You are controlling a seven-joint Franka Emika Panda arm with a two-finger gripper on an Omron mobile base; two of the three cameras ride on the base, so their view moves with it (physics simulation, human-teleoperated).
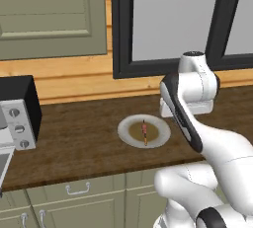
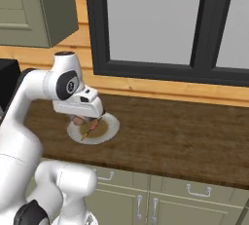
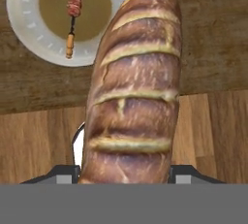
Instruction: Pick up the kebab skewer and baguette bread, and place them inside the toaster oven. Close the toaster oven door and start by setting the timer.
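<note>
One of the two foods is in hand: the baguette [image 3: 133, 87] is grasped between the fingers [image 3: 123, 172], raised over the bench [image 1: 79, 138] close to the plate [image 1: 129, 134]. The skewer [image 1: 144, 132] lies on that white plate, not yet picked up. Off to the left stands the toaster oven [image 1: 20, 116]; its door [image 1: 4, 165] looks to be hanging open. Left to do, I judge: load both foods, shut the door, set the timer. Dark wood bench, green cabinets [image 1: 74, 197] below, plank wall and dark-framed window [image 1: 168, 19] behind.
</note>
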